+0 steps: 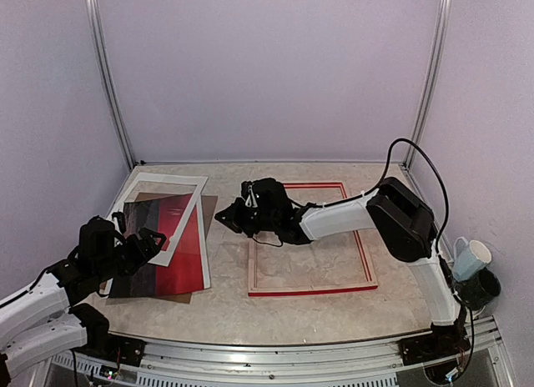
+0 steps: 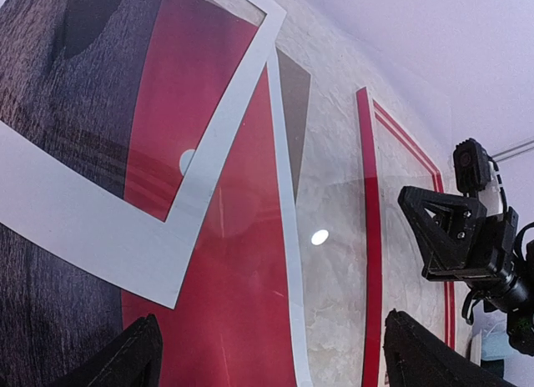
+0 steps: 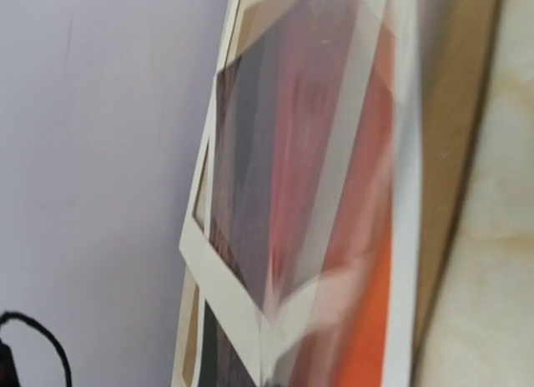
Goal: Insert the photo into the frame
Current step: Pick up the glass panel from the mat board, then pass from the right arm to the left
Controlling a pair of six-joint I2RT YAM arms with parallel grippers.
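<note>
The photo [image 1: 188, 253] lies flat at the left of the top view, on a brown backing board [image 1: 209, 208] whose edges show around it. A white mat border [image 1: 197, 205] rests askew over its upper part. In the left wrist view the red sky and small white sun [image 2: 187, 161] show through the mat's opening. The frame [image 1: 313, 290] lies flat on the counter [image 1: 234, 304] right of centre, apart from the stack, with nothing inside it.

The left hand [image 1: 148, 239] hovers over the photo's left side with its fingers [image 2: 125, 362] spread wide and nothing between them. The right hand [image 1: 227, 221] reaches in from the right to the gap between stack and frame. Its fingers are closed together on a thin clear sheet. Its own camera gives only a blurred view of the stack.

The photo is probably very light, thin and flexible, so it would sag or curl if lifted by one corner. Its glossy face looks slippery and easy to mark or crease. Lying flush on the board, it offers no edge to pinch from above. The best hold is likely its lower right margin, which the mat leaves bare, worked a little past the board's edge so that one finger can get underneath. The mat's weight on the upper part could drag the print or buckle it as it is drawn out, so the mat may need shifting first.
</note>
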